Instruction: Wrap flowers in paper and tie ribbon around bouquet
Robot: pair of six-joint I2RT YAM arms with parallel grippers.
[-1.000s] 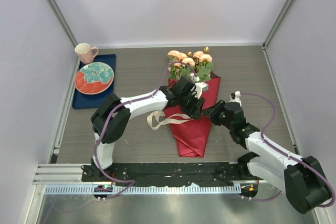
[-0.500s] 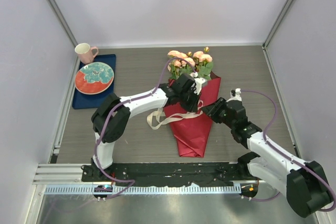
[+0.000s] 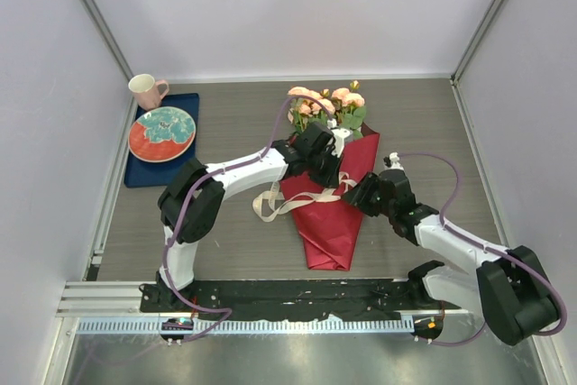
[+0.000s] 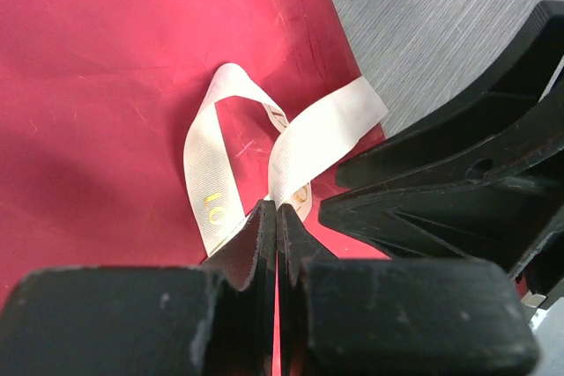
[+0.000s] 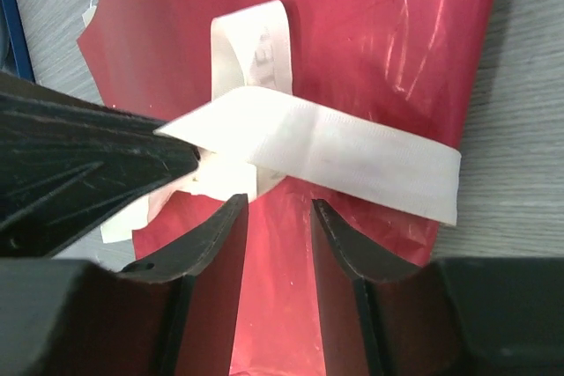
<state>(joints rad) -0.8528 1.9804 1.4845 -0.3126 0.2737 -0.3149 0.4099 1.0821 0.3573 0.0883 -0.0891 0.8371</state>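
**Bouquet and ribbon on the work table, top and wrist views.** The bouquet lies on its side at the middle of the table. The flowers are at its far end, and the tip of the deep-red paper cone points toward the arm bases. The cream ribbon crosses the cone about halfway along, and one floppy loop spills off the bouquet's left edge onto the table. In the wrist views its strands cross one another in raised loops above the paper.

The left gripper reaches over the bouquet from the left. Its fingers are pressed together and pinch the ribbon where the strands meet. The right gripper sits at the bouquet's right edge, pointing across it toward the left gripper. Its fingers stand a narrow gap apart with only red paper showing between them, and they hold nothing.

The table is grey with a fine wood grain. Well to the far left of the bouquet lies a dark blue tray carrying a red plate with a teal pattern. A pink mug stands at the tray's far end. Plain white walls enclose the table on three sides, joined by aluminium frame posts. On the near side of the bouquet, a dark rail carries both arm bases.
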